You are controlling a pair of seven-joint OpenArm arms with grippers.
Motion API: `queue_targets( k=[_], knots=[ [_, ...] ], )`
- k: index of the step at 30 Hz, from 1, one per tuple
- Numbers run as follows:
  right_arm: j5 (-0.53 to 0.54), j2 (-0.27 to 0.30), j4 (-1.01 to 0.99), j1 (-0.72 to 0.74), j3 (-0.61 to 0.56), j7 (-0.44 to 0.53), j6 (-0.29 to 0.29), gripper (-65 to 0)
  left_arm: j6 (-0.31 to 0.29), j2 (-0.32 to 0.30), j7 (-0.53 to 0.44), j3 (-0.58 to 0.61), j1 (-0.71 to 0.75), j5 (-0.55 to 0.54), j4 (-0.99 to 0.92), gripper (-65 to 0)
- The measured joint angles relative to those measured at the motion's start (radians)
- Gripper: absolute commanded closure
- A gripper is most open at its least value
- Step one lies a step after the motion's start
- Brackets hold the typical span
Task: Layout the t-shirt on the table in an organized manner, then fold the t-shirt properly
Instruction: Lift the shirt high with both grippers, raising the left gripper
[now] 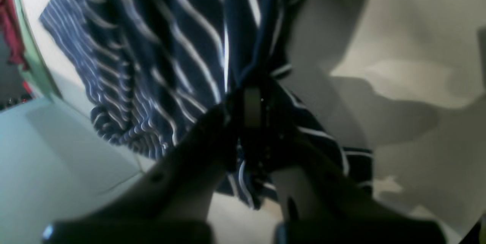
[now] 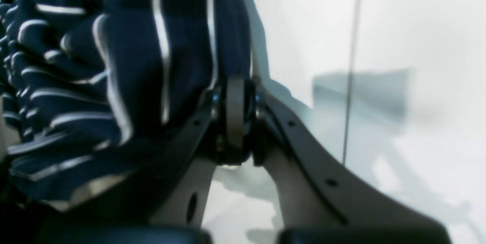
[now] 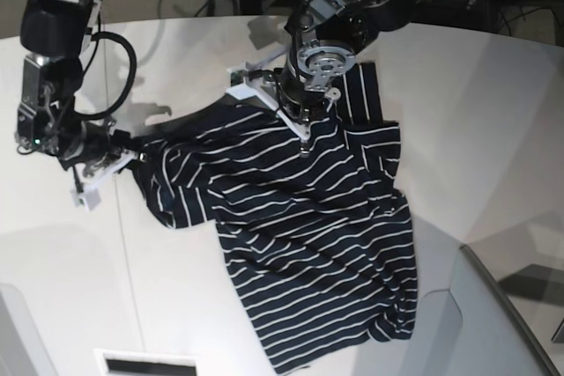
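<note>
Left fingers: closing tight on a fold of the t-shirt near its neck, likely for pulling it flat.
Right fingers: pinching the sleeve edge, stretching it sideways.
T-shirt: lying wrinkled on the counter, partly lifted.
Writing: none is showing.

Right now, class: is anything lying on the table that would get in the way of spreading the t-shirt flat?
Nothing visible does. The t-shirt lies rumpled on the table, with bare tabletop around it. Both hands, left hand and right hand, are shut on its cloth.
</note>
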Motion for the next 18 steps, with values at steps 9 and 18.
queue_targets(
  k=[9, 18],
  knots=[
    [0.004, -0.029, 0.357, -0.032, -0.001, -0.152, 0.002, -0.2, -0.01, 0.006, 0.0, -0.151, 0.001, -0.003, 0.161, 0.0],
    [0.021, -0.031, 0.634, -0.05, -0.001, -0.219, -0.063, -0.2, -0.011, 0.031, -0.003, -0.261, -0.008, -0.007, 0.226, 0.0]
  ],
)
